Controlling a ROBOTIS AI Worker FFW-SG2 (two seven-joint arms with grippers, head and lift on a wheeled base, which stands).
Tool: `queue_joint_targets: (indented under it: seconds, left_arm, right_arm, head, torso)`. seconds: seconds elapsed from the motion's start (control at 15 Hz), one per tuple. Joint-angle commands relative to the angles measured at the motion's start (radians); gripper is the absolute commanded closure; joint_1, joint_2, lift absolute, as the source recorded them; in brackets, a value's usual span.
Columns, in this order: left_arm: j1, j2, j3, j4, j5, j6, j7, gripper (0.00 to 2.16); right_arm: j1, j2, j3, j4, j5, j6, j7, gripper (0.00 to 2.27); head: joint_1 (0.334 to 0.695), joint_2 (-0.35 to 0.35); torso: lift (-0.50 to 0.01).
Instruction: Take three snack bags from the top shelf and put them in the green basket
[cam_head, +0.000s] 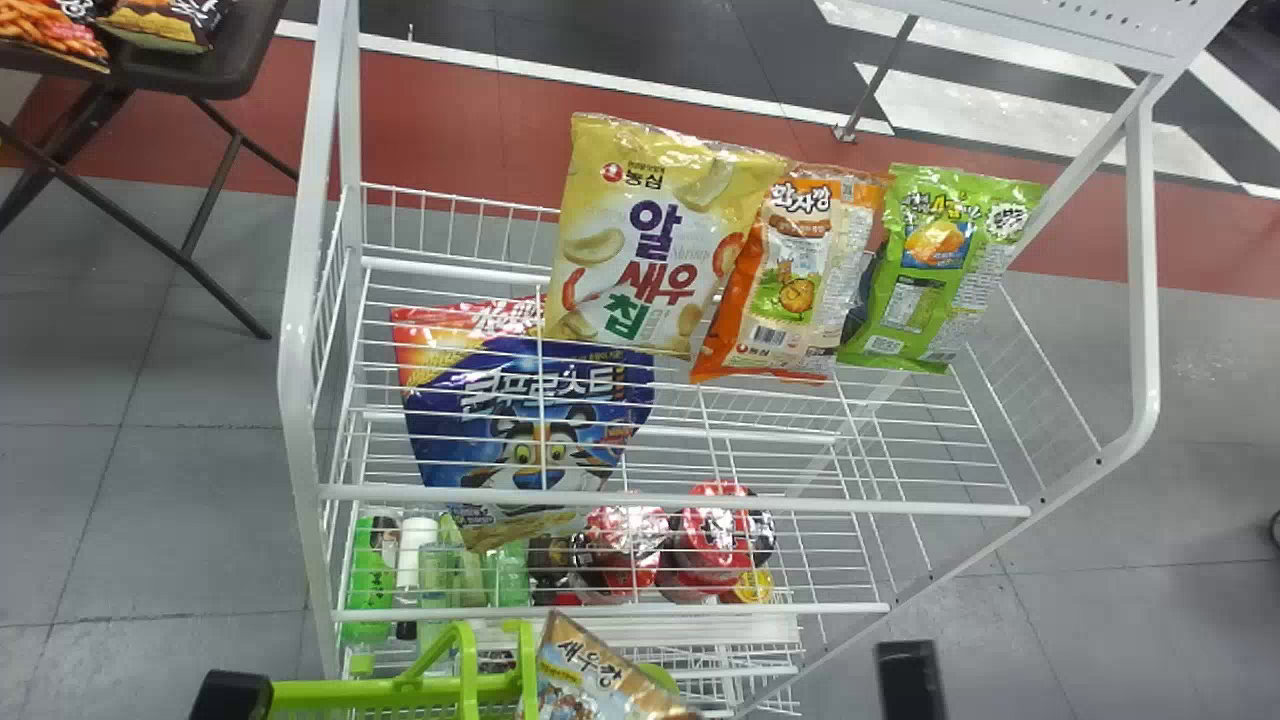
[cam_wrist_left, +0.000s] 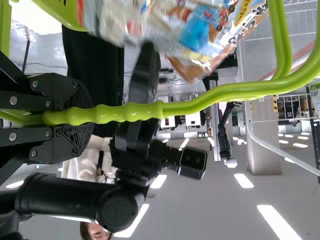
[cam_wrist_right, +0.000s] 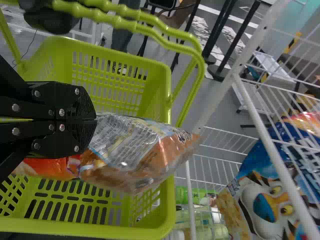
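Right hand (cam_head: 908, 680): pinching snack bag (cam_head: 602, 680) over green basket (cam_head: 372, 694).
Left hand (cam_head: 232, 694): fingers closed on basket handle (cam_wrist_left: 131, 111).
Top shelf (cam_head: 900, 508): yellow bag (cam_head: 650, 235), orange bag (cam_head: 792, 275), green bag (cam_head: 935, 265), side by side.
Snack bag: printed, brown end outward from right hand.

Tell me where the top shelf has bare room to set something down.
Along the front rail, before the orange bag and green bag, and left of the yellow bag. It's crowded at the back, where the three bags stand.
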Motion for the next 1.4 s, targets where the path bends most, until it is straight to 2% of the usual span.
queue_joint_targets:
  seconds: [0.0,0.33,0.4,0.47,0.53,0.6,0.8,1.0,1.2,1.33]
  left_arm:
    - [0.000,-0.001,0.000,0.001,0.000,0.001,-0.002,1.05]
    - [-0.009,-0.002,-0.002,0.007,0.000,0.001,-0.003,1.05]
    - [-0.009,-0.002,-0.002,0.006,0.000,0.001,-0.002,1.05]
    - [-0.009,-0.004,-0.003,0.004,0.000,0.001,-0.002,1.05]
    - [-0.009,-0.002,-0.005,0.004,0.000,0.001,-0.002,1.05]
    - [-0.009,-0.002,-0.005,0.004,0.000,0.001,0.000,1.05]
    - [-0.009,-0.004,-0.006,0.003,-0.001,0.001,0.007,1.05]
    - [-0.013,-0.005,-0.012,0.003,-0.001,0.001,0.014,1.05]
    - [-0.013,-0.005,-0.014,0.003,-0.001,0.001,0.012,1.05]
    - [-0.013,-0.004,-0.014,0.003,-0.001,0.001,0.012,1.05]
  right_arm:
    - [-0.029,0.002,0.064,0.052,0.037,0.006,-0.002,2.05]
    - [-0.029,0.002,0.174,0.066,0.028,0.171,0.086,2.04]
    - [-0.026,0.002,0.196,0.068,0.032,0.171,0.072,1.89]
    - [-0.028,0.002,0.199,0.077,0.040,0.150,0.060,1.28]
    - [-0.034,0.002,0.183,0.081,0.037,0.138,0.060,0.22]
    - [-0.034,0.002,0.165,0.077,0.037,0.119,0.057,0.00]
    - [-0.022,0.002,0.096,0.058,0.040,-0.028,-0.002,0.05]
    - [-0.022,0.002,0.025,0.052,-0.006,-0.145,-0.009,0.06]
    - [-0.022,0.002,-0.014,0.069,-0.037,-0.510,-0.028,0.08]
    - [-0.066,0.002,-0.037,0.091,-0.080,-0.608,-0.063,0.08]
  head:
    - [0.695,-0.350]
    - [0.695,-0.350]
    - [0.695,-0.350]
    - [0.695,-0.350]
    - [0.695,-0.350]
    - [0.695,-0.350]
    - [0.695,-0.350]
    - [0.695,-0.350]
    - [0.695,-0.350]
    - [0.695,-0.350]
  torso:
    - [-0.028]
    - [-0.028]
    - [-0.028]
    - [-0.028]
    - [-0.028]
    - [-0.028]
    - [-0.028]
    - [-0.028]
    - [-0.028]
    - [-0.028]
